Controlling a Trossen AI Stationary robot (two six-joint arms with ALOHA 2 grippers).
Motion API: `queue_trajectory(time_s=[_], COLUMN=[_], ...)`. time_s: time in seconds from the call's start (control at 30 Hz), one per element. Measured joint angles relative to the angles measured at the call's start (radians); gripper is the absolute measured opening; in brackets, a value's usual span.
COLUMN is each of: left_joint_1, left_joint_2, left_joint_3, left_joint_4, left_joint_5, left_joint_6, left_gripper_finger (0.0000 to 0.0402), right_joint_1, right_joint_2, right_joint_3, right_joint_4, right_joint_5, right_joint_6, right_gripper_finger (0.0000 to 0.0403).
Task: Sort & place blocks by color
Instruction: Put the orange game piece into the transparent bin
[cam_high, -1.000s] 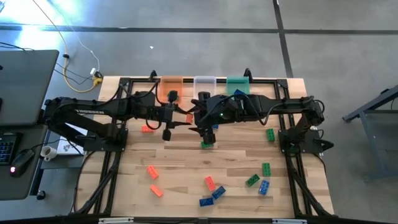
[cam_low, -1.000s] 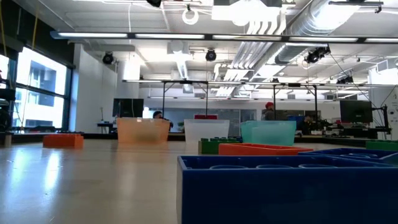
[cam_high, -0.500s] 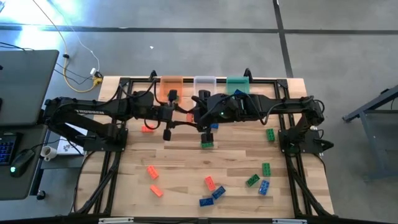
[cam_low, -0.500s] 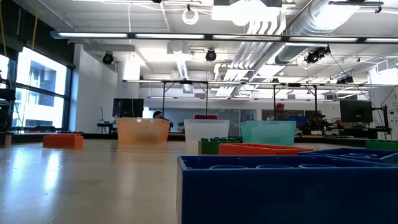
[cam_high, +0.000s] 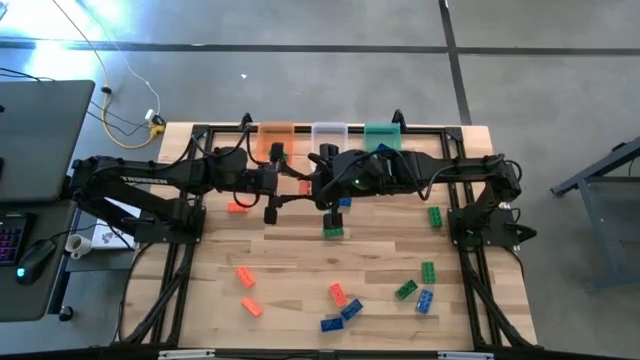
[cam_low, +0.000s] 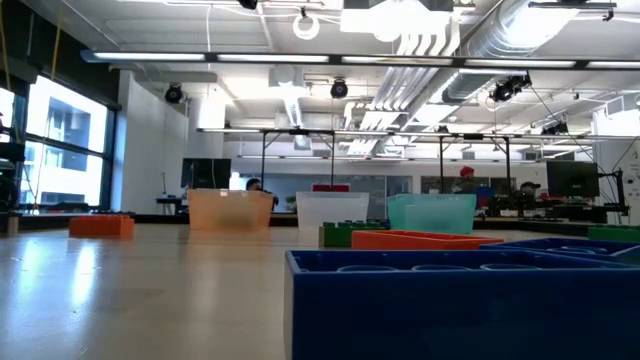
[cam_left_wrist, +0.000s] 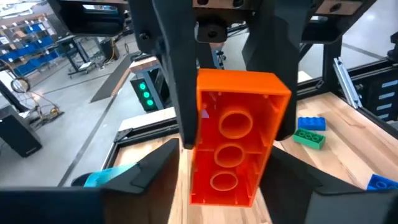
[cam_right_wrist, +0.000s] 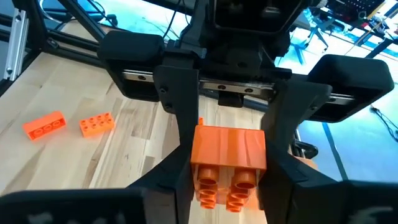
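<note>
Both arms met over the back middle of the table (cam_high: 210, 300), just in front of the three tubs. Left gripper (cam_left_wrist: 230, 146) was opening, letting go of an orange block (cam_left_wrist: 233, 146), hollow underside facing its camera, fingers at the two long sides. Right gripper (cam_right_wrist: 227, 165) was clamped on an orange block (cam_right_wrist: 227, 165) too, studs toward its camera; from the high view both grippers sat nose to nose at one spot, so this was likely the same brick, now held by the right gripper only, a handover, though I can't tell for sure. Block looked light, rigid, smooth plastic, a bit slippery; flat side walls gave the best hold, not the studs. Loose blocks lay across the wood: a green one (cam_high: 332, 232) just near the grippers, another green (cam_high: 434, 215) to the right, an orange one (cam_high: 236, 208) to the left, and a mixed cluster of orange, blue and green (cam_high: 345, 300) toward the front. Orange tub (cam_high: 275, 134), clear tub (cam_high: 329, 133) and green tub (cam_high: 382, 134) stood in a row at the back edge. Surface was pale wood planks in a black frame, on grey concrete floor; a desk with a mouse at left. Low view showed an open workshop with ducts, windows, people far back.
</note>
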Motion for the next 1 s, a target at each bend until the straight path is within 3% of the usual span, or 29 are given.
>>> queue_trajectory(time_s=[0.23,0.5,0.73,1.0], left_joint_1=[0.000,0.001,0.002,0.001], left_joint_2=[0.000,0.000,-0.008,-0.006], left_joint_3=[0.000,0.000,0.000,0.000], left_joint_4=[-0.005,-0.054,-0.182,-0.404], left_joint_5=[-0.029,-0.123,-0.239,-0.238], left_joint_6=[0.001,0.020,0.020,-0.063], left_gripper_finger=[0.0240,0.0261,0.0262,0.0262], right_joint_1=[0.000,-0.002,-0.010,-0.100], right_joint_2=[0.000,-0.003,-0.032,-0.043], right_joint_3=[0.000,0.000,0.003,0.003], right_joint_4=[-0.003,-0.003,-0.010,-0.050], right_joint_5=[0.005,0.052,0.103,0.109], right_joint_6=[0.003,-0.004,-0.012,-0.014], right_gripper_finger=[0.0115,0.0115,0.0115,0.0115])
